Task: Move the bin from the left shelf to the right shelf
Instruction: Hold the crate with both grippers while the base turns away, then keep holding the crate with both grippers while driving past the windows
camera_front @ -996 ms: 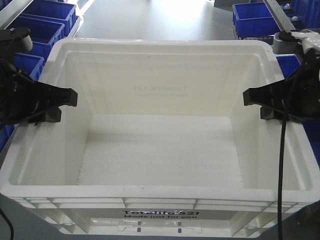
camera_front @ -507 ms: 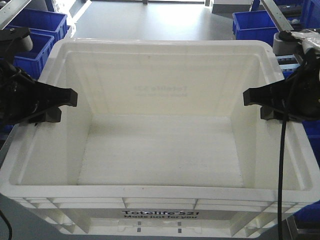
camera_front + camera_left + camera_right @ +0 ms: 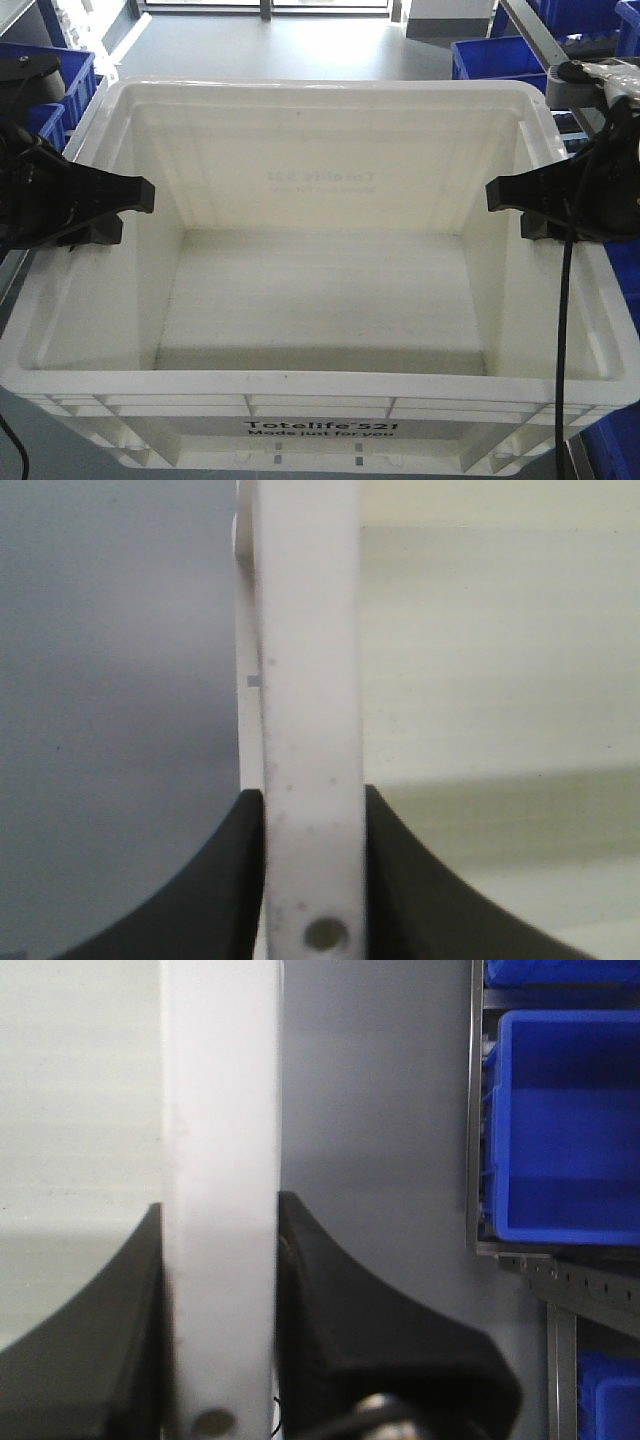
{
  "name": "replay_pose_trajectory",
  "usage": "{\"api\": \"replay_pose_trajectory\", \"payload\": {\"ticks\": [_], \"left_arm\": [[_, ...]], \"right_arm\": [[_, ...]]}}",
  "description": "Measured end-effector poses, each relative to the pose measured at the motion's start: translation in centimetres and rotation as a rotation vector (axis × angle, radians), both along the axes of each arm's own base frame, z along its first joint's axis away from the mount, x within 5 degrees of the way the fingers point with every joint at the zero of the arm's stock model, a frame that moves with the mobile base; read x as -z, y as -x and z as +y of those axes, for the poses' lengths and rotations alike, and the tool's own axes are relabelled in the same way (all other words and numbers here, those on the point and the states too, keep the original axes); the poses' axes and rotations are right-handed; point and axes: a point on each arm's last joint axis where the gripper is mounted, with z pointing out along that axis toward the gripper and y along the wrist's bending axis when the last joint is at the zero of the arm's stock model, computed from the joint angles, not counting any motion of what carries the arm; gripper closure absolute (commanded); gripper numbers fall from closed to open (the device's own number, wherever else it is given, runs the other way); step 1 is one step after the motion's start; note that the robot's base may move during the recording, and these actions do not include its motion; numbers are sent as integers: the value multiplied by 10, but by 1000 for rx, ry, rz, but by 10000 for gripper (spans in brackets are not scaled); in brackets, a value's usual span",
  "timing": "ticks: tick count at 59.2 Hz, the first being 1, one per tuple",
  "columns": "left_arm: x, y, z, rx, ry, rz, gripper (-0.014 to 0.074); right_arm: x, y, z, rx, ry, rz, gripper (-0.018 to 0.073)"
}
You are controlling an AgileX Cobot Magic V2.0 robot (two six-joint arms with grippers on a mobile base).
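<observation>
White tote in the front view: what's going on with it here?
The robot's two arms hold the large white rectangular plastic tote between them. The left gripper is shut on its left side wall and the right gripper on its right side wall, each with one finger inside and one outside. The tote is empty. To the right, blue plastic bins sit on shelving, and grey floor lies ahead.

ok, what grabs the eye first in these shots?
A big white bin fills the front view, empty, with black print on its near side. The left gripper and right gripper each pinch one side of it. Both wrist views show the white rim clamped between black fingers. Blue bins sit on a shelf off to the right.
</observation>
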Motion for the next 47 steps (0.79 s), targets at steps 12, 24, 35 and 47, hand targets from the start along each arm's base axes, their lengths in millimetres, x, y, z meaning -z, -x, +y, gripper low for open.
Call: {"api": "replay_pose_trajectory", "payload": {"ticks": [12, 24, 35, 47], "left_arm": [[0, 0, 0, 0, 0, 0, 603], [0, 0, 0, 0, 0, 0, 603], [0, 0, 0, 0, 1, 0, 603], [0, 0, 0, 0, 0, 0, 603]], "right_arm": [[0, 0, 0, 0, 0, 0, 559], [0, 0, 0, 0, 0, 0, 559], [0, 0, 0, 0, 0, 0, 559], [0, 0, 0, 0, 0, 0, 559]]}}
